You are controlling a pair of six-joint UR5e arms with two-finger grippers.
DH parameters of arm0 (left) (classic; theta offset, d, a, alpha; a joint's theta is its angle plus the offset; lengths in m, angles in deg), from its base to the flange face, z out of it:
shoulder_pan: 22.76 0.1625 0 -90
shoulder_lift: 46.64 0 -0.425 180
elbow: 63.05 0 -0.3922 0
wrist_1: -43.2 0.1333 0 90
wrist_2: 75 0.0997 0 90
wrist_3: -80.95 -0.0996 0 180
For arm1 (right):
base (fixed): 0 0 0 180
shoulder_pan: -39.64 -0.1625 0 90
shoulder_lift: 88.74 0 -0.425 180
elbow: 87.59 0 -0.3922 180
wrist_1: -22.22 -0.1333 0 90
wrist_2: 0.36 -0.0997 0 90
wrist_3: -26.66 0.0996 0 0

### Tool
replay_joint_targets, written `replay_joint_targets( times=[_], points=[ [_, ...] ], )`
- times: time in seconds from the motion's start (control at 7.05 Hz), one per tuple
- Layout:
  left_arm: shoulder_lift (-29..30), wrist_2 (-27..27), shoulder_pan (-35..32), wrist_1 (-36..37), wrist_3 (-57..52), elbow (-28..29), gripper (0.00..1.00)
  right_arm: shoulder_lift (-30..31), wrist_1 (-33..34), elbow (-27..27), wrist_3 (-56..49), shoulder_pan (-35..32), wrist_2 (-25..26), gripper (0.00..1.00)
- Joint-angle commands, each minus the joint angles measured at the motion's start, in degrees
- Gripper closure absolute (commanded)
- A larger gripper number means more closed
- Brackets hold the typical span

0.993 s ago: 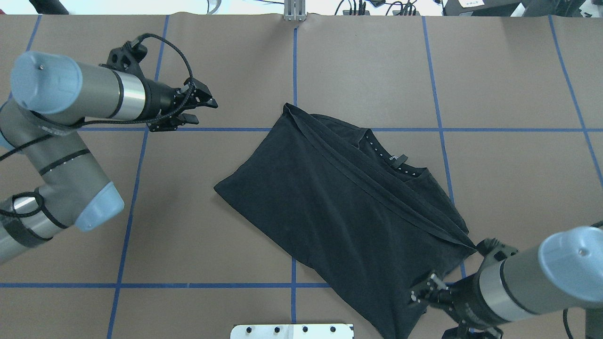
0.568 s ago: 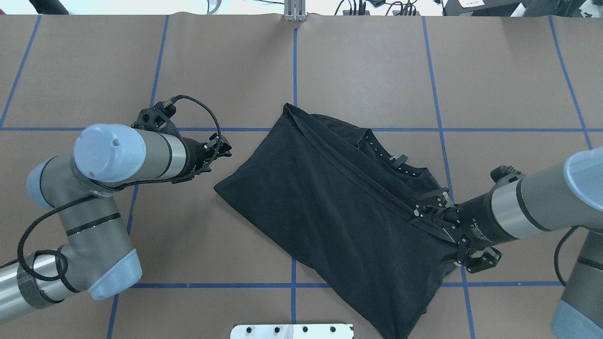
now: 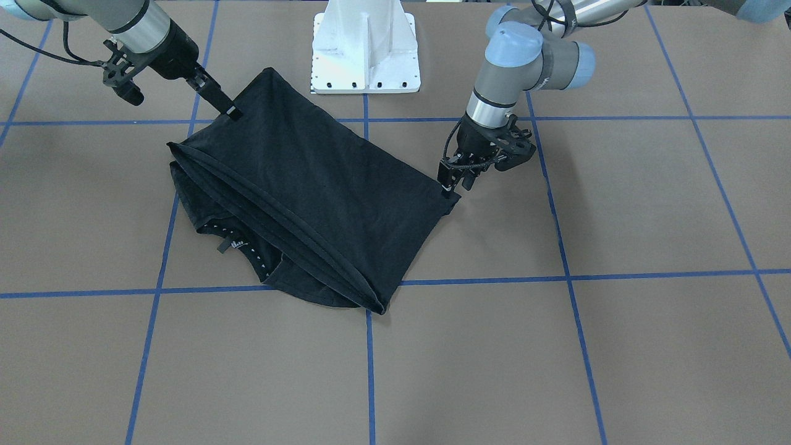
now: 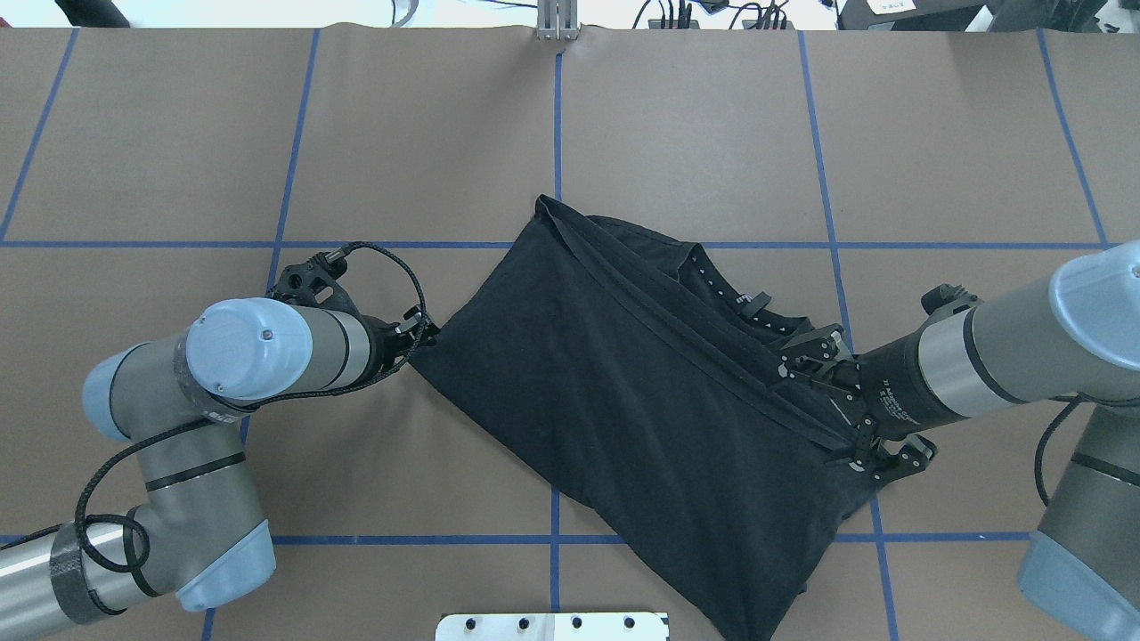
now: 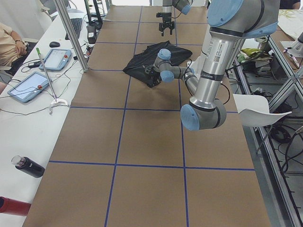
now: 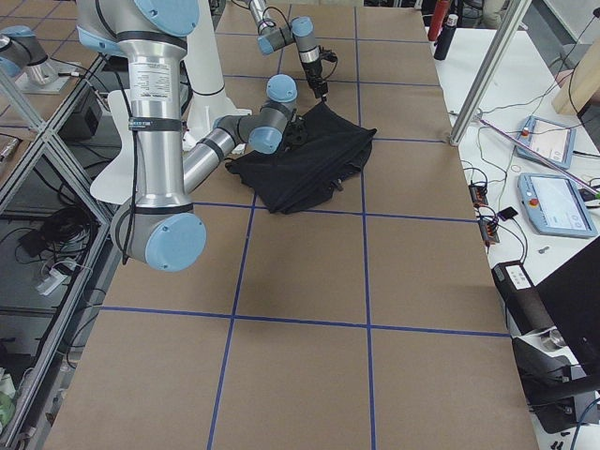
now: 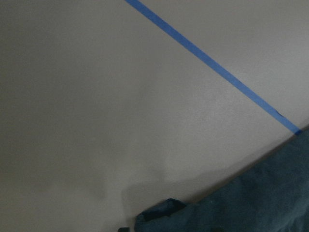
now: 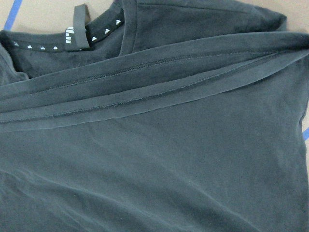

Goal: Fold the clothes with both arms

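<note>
The black T-shirt [image 4: 623,392] lies folded and skewed on the brown table, plain side up, collar and neck label [image 4: 753,304] toward the right. My left gripper [image 4: 427,328] sits low at the shirt's left corner, fingers slightly apart, one tip touching the cloth [image 3: 456,185]. In the left wrist view that corner [image 7: 270,203] is slightly bunched. My right gripper [image 4: 819,417] is spread wide open over the right edge, below the collar; across the table it shows as [image 3: 182,104]. Its wrist view is filled with the shirt's folded hems [image 8: 154,159].
The white pedestal base [image 3: 366,49] stands just left of the shirt's near corner. Blue tape lines [image 4: 557,133] grid the table. Beyond the far edge lie tablets [image 5: 26,87], a bottle [image 5: 28,166] and a metal pole [image 5: 71,35]; a seated person's arm [image 5: 9,42] shows there.
My left arm swung down and in from the far left to the shirt's left corner. My right arm moved from the near hem up to the right edge. The shirt has not shifted.
</note>
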Motion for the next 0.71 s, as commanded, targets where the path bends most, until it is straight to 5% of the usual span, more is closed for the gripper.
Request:
replay_joint_targets(
  times=[0.0, 0.43, 0.57],
  points=[
    [0.60, 0.01, 0.28, -0.34, -0.07, 1.68, 0.36, 0.00, 0.04, -0.07, 0.00, 0.11, 0.00, 0.00],
    [0.69, -0.08, 0.45, -0.43, -0.07, 2.03, 0.45, -0.09, -0.05, -0.77, 0.00, 0.28, 0.00, 0.00],
    [0.78, -0.08, 0.45, -0.35, 0.02, 2.12, 0.63, -0.09, -0.05, -0.86, 0.00, 0.28, 0.00, 0.00]
  ],
)
